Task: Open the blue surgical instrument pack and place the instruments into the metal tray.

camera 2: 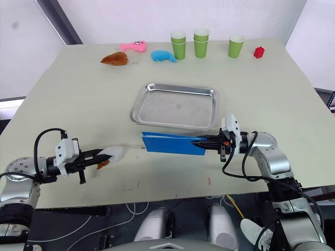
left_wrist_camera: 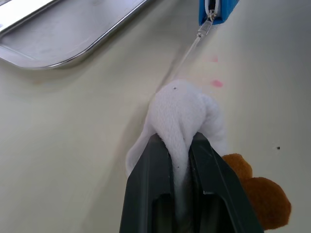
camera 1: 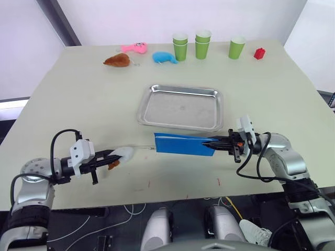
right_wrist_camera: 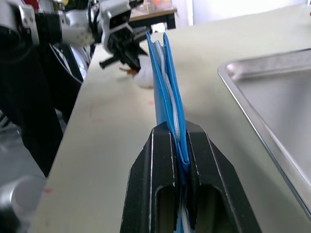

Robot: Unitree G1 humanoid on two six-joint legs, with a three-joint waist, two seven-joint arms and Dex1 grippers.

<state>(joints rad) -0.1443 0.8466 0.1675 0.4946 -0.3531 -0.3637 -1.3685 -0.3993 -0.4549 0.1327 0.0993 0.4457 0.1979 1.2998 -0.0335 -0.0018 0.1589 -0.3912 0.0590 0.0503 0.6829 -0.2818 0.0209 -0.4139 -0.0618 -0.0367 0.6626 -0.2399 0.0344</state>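
Note:
The blue surgical instrument pack point(camera 1: 180, 144) stands on its long edge just in front of the metal tray point(camera 1: 180, 107), a shiny tray holding nothing. My right gripper point(camera 1: 210, 145) is shut on the pack's right end, and pale lining shows between the two blue sides point(right_wrist_camera: 165, 73). My left gripper point(camera 1: 116, 155) is shut on a white plush pull point(left_wrist_camera: 182, 111). A thin cord joins the pull to the zipper tab at the pack's left end point(left_wrist_camera: 210, 19). A brown plush bit point(left_wrist_camera: 260, 194) lies beside the pull. The instruments are hidden inside the pack.
Along the table's far edge stand several green cups point(camera 1: 202, 44), a red block point(camera 1: 259, 53), a pink toy point(camera 1: 134, 48), a small blue plush toy point(camera 1: 165, 57) and a brown plush toy point(camera 1: 117, 60). The table's front edge runs nearer to me than both grippers.

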